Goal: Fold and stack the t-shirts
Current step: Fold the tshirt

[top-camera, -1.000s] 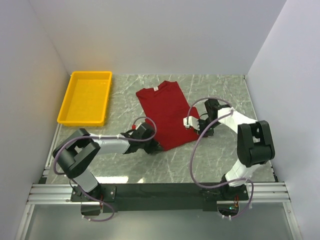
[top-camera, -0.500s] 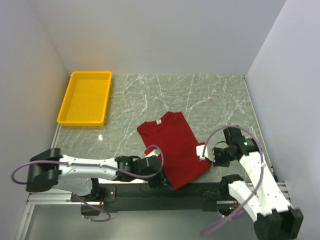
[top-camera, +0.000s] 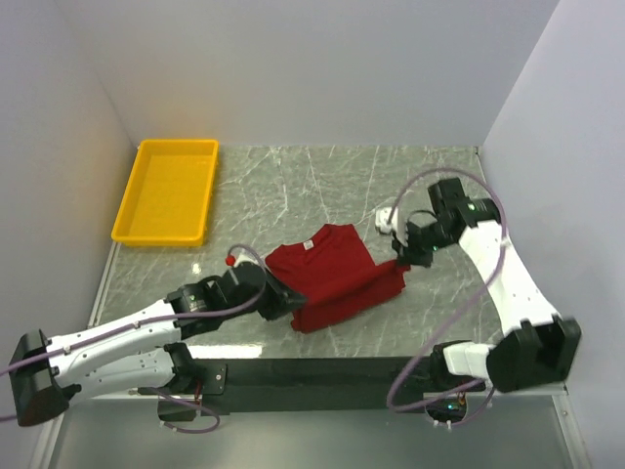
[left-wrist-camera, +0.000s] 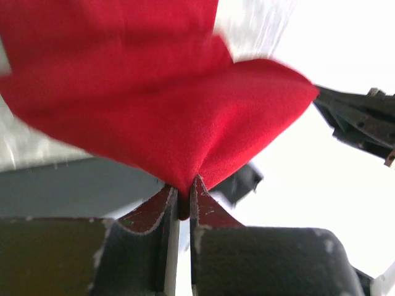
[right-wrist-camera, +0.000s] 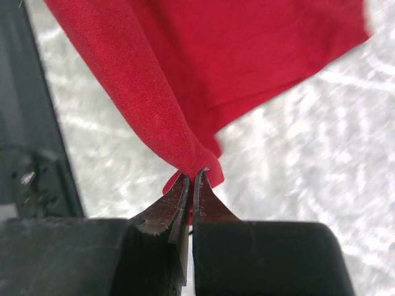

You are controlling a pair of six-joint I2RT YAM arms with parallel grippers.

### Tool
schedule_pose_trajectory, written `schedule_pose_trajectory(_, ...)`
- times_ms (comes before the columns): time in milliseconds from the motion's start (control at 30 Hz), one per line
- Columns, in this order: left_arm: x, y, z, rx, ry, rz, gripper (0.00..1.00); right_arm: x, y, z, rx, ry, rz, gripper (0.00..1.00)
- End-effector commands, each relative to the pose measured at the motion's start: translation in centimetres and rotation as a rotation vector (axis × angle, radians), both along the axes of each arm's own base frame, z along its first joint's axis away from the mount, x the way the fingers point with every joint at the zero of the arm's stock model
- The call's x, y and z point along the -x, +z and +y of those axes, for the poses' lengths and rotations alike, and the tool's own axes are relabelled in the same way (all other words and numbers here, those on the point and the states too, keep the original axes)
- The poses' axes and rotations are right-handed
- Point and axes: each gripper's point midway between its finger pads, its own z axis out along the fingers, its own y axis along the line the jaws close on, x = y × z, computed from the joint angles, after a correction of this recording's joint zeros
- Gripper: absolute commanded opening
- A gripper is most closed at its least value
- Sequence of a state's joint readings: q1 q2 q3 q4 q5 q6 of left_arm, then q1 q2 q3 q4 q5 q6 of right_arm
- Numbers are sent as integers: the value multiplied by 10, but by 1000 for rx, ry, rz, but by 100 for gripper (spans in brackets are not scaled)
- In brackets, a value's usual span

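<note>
Red t-shirt (top-camera: 335, 272), underside hidden, edges pinched tight in left hand (left-wrist-camera: 183, 198) and right hand (right-wrist-camera: 191, 180)

Bright, even light with soft shadows; both wrist views are blurred, the left's background washed out white.

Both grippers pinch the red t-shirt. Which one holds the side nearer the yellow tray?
The left gripper, shut on the left edge of the t-shirt; the right gripper pinches the opposite edge, away from the yellow tray.

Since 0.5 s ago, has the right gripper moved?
Yes. The right gripper moved away from the base rail, toward the back wall, holding the t-shirt.
</note>
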State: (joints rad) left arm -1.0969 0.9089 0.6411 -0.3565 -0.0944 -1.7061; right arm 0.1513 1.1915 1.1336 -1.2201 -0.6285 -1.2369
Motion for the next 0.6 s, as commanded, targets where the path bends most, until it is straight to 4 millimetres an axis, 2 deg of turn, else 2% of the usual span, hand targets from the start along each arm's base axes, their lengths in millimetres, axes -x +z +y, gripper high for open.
schedule_pose_trajectory(0, -39, 1, 20, -32, 72, -64, 1, -40, 20, 24, -93, -17, -18, 0)
schedule_pose_trajectory(33, -43, 2, 21, -41, 50, -77, 1, -50, 29, 29, -109, -19, -39, 0)
schedule_pose_trajectory(67, -60, 3, 25, -48, 84, -83, 1, -59, 25, 33, -117, -33, -14, 0)
schedule_pose_trajectory(133, -74, 1, 30, -80, 90, -99, 1, -74, 30, 39, -127, -33, -28, 0)
schedule_pose_trajectory(300, -106, 2, 41, -129, 146, -98, 1, -108, 20, 55, -140, -68, 7, 0)
schedule_pose_trajectory(367, -109, -2, 48, -156, 155, -89, 1, -118, 21, 61, -144, -82, 10, 0)
schedule_pose_trajectory(467, -120, -5, 60, -171, 194, -89, 1, -131, 9, 69, -141, -88, 36, 0)
schedule_pose_trajectory(500, -125, -12, 68, -181, 218, -81, 1, -136, 7, 70, -141, -89, 31, 0)
schedule_pose_trajectory(567, -130, -15, 68, -161, 217, -86, 1, -140, 0, 75, -136, -86, 46, 0)
